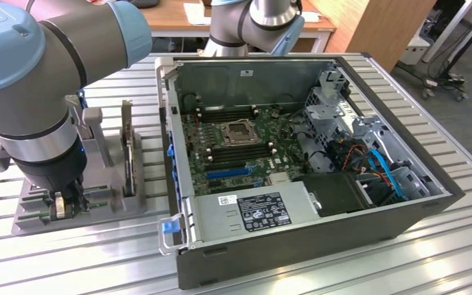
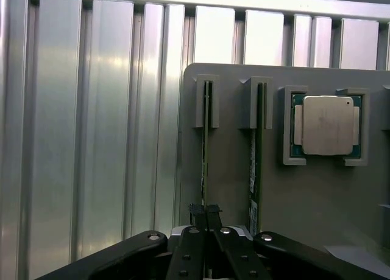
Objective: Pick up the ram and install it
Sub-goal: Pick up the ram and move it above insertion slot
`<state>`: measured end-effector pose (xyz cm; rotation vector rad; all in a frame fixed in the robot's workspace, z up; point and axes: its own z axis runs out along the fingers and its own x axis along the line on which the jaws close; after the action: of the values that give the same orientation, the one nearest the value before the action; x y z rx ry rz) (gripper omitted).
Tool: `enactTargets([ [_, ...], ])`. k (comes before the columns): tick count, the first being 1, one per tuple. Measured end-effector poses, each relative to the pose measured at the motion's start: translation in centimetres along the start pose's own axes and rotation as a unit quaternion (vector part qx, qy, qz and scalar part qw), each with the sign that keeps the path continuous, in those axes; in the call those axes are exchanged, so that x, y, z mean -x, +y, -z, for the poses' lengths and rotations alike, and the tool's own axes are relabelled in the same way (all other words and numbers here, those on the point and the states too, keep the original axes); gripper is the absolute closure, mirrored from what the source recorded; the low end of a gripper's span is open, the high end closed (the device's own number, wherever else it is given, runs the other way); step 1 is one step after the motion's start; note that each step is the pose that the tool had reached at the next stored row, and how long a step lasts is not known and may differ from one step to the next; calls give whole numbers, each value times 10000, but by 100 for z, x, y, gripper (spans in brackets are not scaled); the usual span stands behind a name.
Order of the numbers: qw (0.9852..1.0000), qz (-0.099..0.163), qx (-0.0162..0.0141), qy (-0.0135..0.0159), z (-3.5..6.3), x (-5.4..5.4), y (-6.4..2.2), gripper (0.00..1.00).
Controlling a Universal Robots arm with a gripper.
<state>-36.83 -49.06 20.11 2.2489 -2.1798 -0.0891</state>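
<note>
In the wrist view the ram (image 2: 205, 146) stands on edge in a slot of the grey holder (image 2: 231, 170), a thin green stick seen edge-on. My gripper (image 2: 205, 218) is shut on its near end, with the black fingertips (image 2: 196, 214) pressed against both faces. A second ram stick (image 2: 256, 152) with a white sticker stands in the neighbouring slot. In the exterior view the gripper (image 1: 59, 208) reaches straight down into the grey holder (image 1: 105, 206) at that view's left, beside the open computer case (image 1: 182, 203).
A processor chip (image 2: 328, 125) lies in a pocket of the holder. An upright expansion card (image 1: 127, 147) stands in the holder next to the arm. Inside the case are the motherboard's CPU socket (image 1: 240, 132), memory slots (image 1: 234, 153), the power supply (image 1: 257, 212) and cables.
</note>
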Motion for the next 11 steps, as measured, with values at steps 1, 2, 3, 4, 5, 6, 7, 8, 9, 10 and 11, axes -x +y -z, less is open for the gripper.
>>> enactTargets([
  [1,10000,0,0,0,5,0,0,89],
  [2,10000,0,0,0,15,0,0,89],
  [3,10000,0,0,0,28,1,1,89],
  [4,10000,0,0,0,40,1,2,89],
  [5,10000,0,0,0,51,2,3,89],
  [6,10000,0,0,0,61,2,3,89],
  [7,10000,0,0,0,71,2,3,89],
  [8,10000,0,0,0,80,3,4,89],
  [9,10000,0,0,0,91,3,4,89],
  [10,10000,0,0,0,101,3,5,89],
  [11,10000,0,0,0,111,4,5,89],
])
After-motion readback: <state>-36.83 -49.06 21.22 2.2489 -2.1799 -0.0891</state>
